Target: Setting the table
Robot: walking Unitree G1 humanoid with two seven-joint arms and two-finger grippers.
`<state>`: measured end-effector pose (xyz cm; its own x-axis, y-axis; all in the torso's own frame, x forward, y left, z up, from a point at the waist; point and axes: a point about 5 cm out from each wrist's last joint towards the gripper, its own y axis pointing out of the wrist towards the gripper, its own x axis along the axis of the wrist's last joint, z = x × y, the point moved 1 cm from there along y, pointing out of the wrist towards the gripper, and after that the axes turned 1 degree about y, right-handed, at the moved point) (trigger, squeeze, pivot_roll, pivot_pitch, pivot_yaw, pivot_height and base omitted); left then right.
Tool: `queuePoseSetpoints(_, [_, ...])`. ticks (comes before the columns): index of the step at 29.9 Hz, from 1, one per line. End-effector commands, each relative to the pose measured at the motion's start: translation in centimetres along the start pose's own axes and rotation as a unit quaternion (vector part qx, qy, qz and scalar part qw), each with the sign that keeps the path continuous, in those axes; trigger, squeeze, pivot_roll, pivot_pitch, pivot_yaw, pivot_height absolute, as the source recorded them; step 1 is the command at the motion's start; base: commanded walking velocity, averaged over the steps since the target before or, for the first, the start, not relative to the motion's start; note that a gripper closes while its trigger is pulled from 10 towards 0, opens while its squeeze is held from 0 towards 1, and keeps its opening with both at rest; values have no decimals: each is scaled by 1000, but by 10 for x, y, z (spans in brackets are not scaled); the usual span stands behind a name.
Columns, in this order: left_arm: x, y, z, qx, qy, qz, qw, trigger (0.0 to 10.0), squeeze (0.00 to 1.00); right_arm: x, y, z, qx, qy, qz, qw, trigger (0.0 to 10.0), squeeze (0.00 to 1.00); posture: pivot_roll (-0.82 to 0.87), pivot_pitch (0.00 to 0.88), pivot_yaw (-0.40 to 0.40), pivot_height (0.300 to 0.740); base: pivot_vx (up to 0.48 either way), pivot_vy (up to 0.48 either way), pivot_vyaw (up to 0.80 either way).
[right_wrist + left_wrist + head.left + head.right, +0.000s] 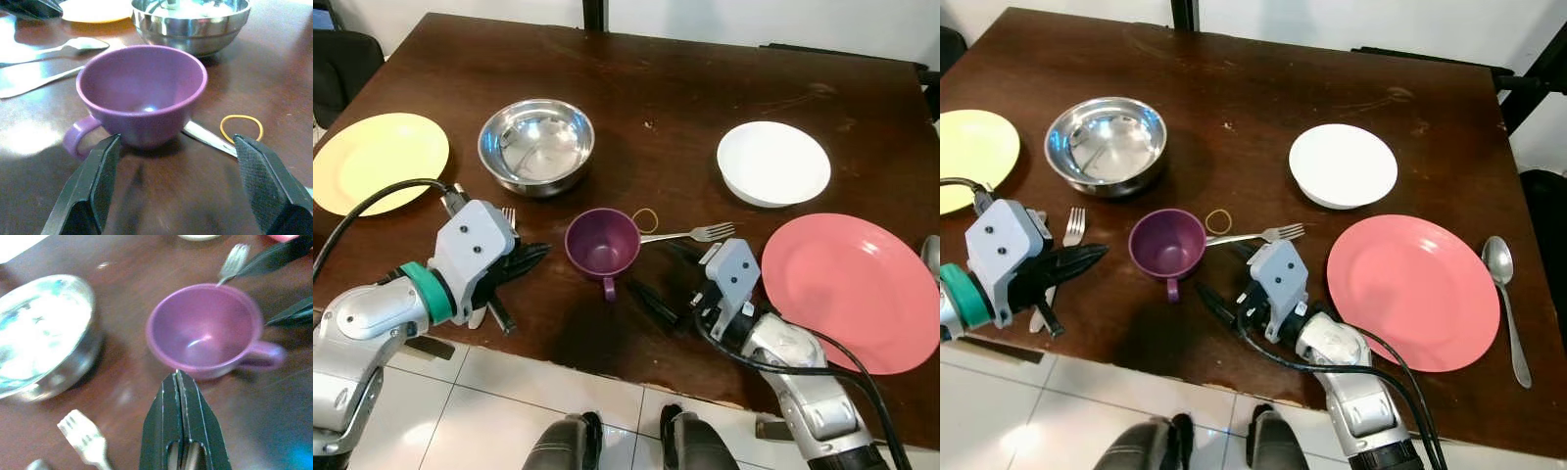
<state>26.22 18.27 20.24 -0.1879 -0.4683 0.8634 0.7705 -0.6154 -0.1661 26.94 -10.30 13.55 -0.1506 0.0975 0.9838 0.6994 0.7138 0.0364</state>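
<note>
Purple plastic cup (602, 243) stands upright on the dark wooden tabletop (685, 88), its handle pointing to the near edge. We see our right pincer (176, 181) close beside it with fingers spread wide, not touching it. Our left pincer (180, 426) has its fingers pressed together, holding nothing, with the tip near the cup. One fork (690, 234) and a yellow rubber band (646, 220) lie just beside the cup; a steel bowl (536, 145) stands behind it.
</note>
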Motion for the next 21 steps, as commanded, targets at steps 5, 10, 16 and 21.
queuePoseSetpoints(5, [-2,2,-2,2,8,5,1000,10000,0,-6,0,18,26,7,21,999,10000,0,8,184,96,740,0,0,0])
queuePoseSetpoints(10, [-2,3,-3,2,6,3,1000,10000,0,-12,4,20,4,-3,45,999,10000,0,7,186,93,740,0,0,0])
queuePoseSetpoints(16, [-3,5,-4,7,7,2,1000,10000,0,-19,16,25,-46,21,63,997,10000,0,12,189,91,740,0,0,0])
queuePoseSetpoints(21, [-3,5,-4,11,7,1,1000,10000,0,-25,24,14,-118,30,75,990,10000,0,19,188,89,740,0,0,0])
